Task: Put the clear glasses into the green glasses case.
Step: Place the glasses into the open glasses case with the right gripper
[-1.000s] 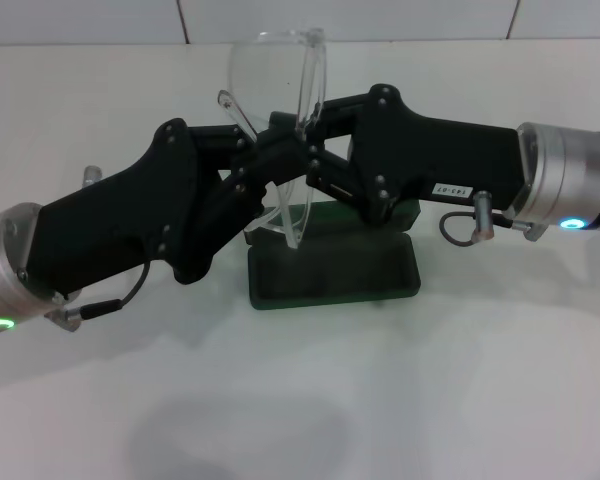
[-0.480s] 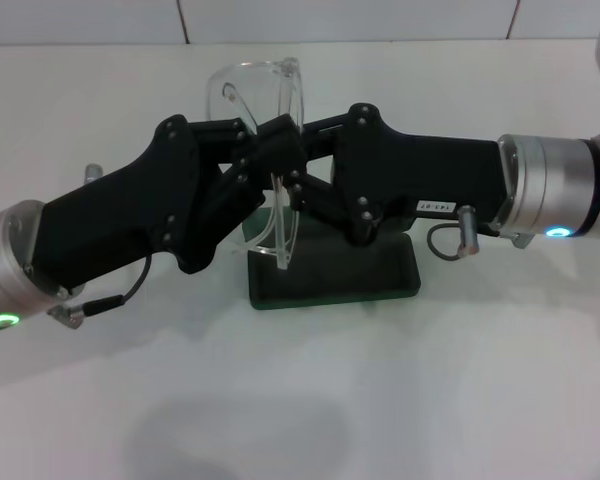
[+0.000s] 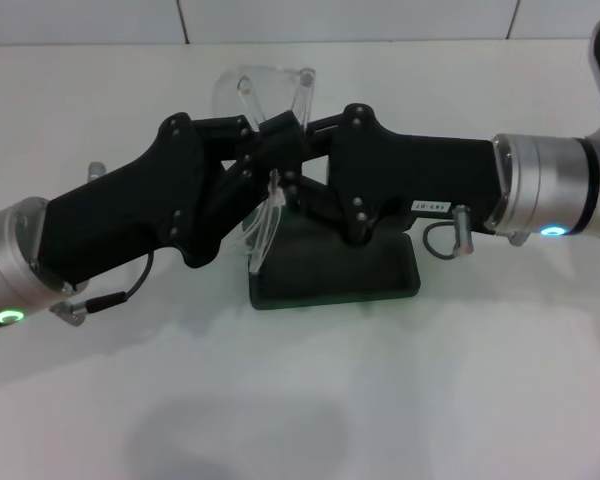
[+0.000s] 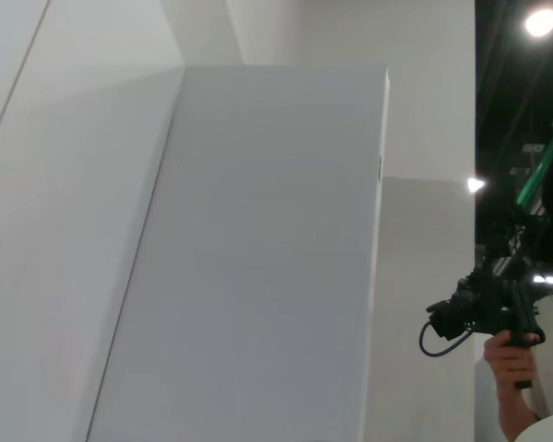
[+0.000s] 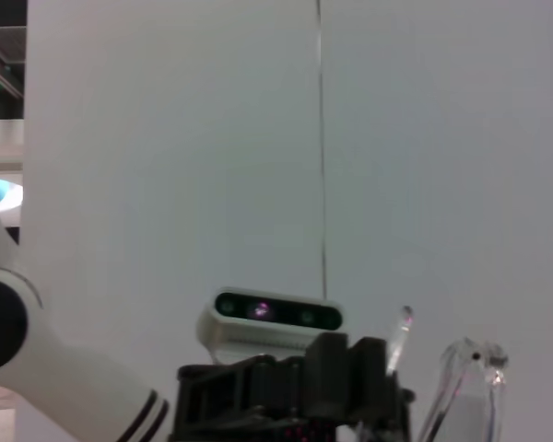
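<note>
Looking at the head view, the clear glasses (image 3: 263, 100) are held up in the air right where the two grippers meet. The left gripper (image 3: 262, 150) is seen coming in from the left side and the right gripper (image 3: 285, 172) from the right, and their black fingers overlap at the frame, so both look clamped on the glasses, though the exact pinch spots are lost in the tangle. One lens sticks up above the fingers, and a temple arm hangs down below them. The green glasses case (image 3: 335, 265) is sat open on the white table (image 3: 380, 400), directly under and just behind the grippers, partly hidden by them. The hanging temple tip is seen in front of the case's left edge.

In the right wrist view, a bit of clear plastic (image 5: 461, 378) is caught beside black gripper parts.
</note>
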Robot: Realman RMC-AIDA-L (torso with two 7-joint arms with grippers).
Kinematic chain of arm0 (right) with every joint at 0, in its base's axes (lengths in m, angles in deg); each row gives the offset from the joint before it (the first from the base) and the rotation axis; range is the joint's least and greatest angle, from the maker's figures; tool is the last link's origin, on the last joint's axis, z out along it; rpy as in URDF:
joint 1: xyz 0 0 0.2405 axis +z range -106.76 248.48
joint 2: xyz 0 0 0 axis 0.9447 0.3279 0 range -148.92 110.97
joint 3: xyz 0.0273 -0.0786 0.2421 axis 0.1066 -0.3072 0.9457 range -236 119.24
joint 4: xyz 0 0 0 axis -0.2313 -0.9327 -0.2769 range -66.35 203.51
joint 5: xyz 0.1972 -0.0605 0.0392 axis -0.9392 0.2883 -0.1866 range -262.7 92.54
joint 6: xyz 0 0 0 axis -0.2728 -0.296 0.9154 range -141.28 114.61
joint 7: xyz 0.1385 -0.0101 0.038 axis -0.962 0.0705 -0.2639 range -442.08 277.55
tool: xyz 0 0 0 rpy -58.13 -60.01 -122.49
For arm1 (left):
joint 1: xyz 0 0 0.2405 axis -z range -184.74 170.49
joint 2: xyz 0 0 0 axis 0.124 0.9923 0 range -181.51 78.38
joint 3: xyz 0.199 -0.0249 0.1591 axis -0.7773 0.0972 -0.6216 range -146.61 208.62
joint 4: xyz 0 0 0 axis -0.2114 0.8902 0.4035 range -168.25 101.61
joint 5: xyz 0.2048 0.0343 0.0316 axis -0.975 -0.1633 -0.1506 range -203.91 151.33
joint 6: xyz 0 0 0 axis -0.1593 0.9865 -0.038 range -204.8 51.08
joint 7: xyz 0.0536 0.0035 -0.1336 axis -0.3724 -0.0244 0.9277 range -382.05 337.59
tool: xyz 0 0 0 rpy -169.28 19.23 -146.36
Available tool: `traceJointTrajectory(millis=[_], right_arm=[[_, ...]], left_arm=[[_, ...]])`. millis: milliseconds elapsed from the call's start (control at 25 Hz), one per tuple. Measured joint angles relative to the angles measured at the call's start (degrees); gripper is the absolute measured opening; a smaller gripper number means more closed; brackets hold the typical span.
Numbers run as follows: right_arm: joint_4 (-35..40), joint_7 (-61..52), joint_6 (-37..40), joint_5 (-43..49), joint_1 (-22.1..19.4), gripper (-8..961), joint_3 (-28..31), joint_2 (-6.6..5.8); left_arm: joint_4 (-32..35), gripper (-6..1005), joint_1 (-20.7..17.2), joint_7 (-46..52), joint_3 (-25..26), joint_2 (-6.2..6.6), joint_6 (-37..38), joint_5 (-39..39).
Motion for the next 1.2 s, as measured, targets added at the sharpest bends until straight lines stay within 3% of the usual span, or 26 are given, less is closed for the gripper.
traceJointTrajectory(millis=[520, 1200], right_arm=[[-0.03, 0.37, -0.6, -0.33, -0.48, 139, 1.19, -0.01], [0.02, 0.4, -0.33, -0.38, -0.6, 143, 0.66, -0.01]], left_arm=[[0.09, 70, -0.17, 0.0, -0.09, 0.4, 2.64, -0.35], [-0.6, 71, -0.36, -0.69, -0.01, 0.09, -1.48, -0.47]])
